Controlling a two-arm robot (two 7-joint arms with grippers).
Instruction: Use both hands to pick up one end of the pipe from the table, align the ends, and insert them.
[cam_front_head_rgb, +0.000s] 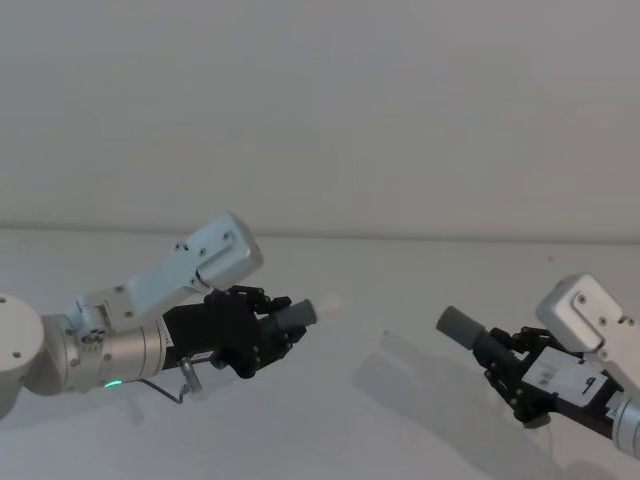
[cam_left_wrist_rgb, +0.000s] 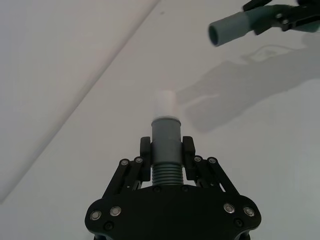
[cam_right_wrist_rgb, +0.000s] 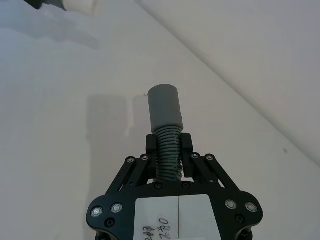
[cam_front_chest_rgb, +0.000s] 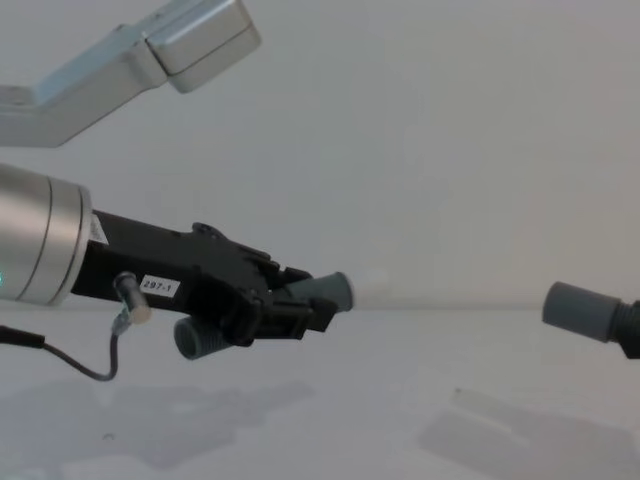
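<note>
My left gripper (cam_front_head_rgb: 283, 325) hangs above the white table (cam_front_head_rgb: 380, 430), shut on a grey cuff (cam_left_wrist_rgb: 165, 137) with a narrower white tip (cam_left_wrist_rgb: 164, 102). To the right, my right gripper (cam_front_head_rgb: 497, 352) is shut on the ribbed pipe (cam_right_wrist_rgb: 167, 152) behind the plain grey cuff (cam_right_wrist_rgb: 165, 107). The two ends point roughly toward each other across a gap: white tip (cam_front_head_rgb: 326, 304), plain cuff (cam_front_head_rgb: 460, 327). In the chest view the left cuff (cam_front_chest_rgb: 328, 290) and the plain cuff (cam_front_chest_rgb: 582, 310) sit at similar height. The pipe's middle is hidden.
A pale grey wall (cam_front_head_rgb: 320, 110) rises behind the table's far edge. A thin cable with a small plug (cam_front_head_rgb: 187, 385) dangles under the left wrist. Shadows of both arms lie on the table.
</note>
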